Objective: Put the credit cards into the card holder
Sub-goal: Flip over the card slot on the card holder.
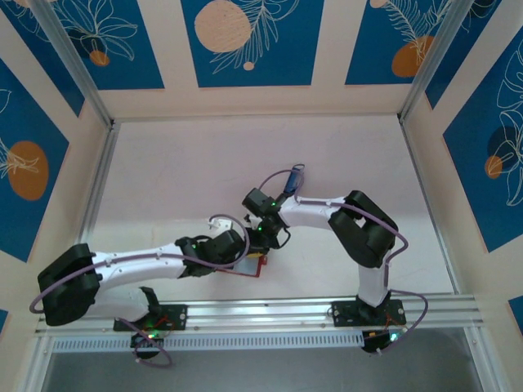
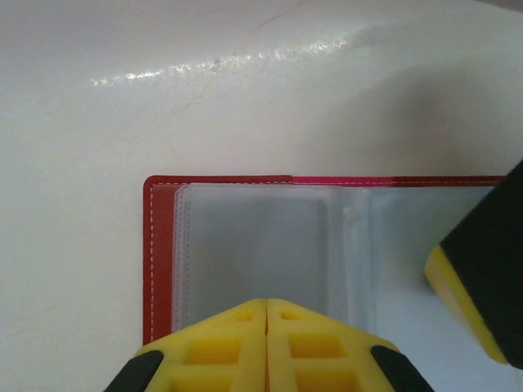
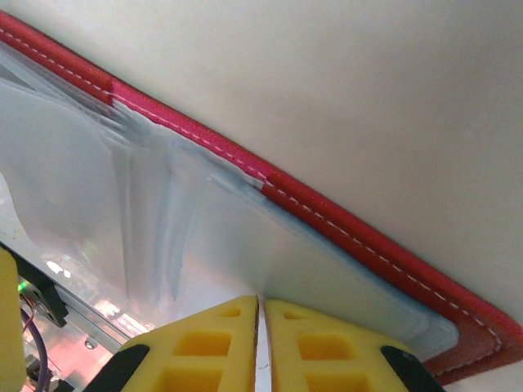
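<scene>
Top view: the card holder [image 1: 250, 266] lies open on the table [image 1: 245, 155] by the near edge, with both arms crowding it.

Left wrist: the left gripper [image 2: 265, 314] is clenched, tips over the clear pockets [image 2: 253, 245]. Press down and a leaf may buckle.

Right wrist: the right gripper [image 3: 258, 327] is pinched nearly closed at a pocket edge. Plastic between or nothing? Can't tell. A tug could drag the card holder or fold it.

Cream walls [image 1: 327, 98] with blue floral panels [image 1: 245, 41] surround a white, seemingly glossy table [image 1: 188, 163].
</scene>
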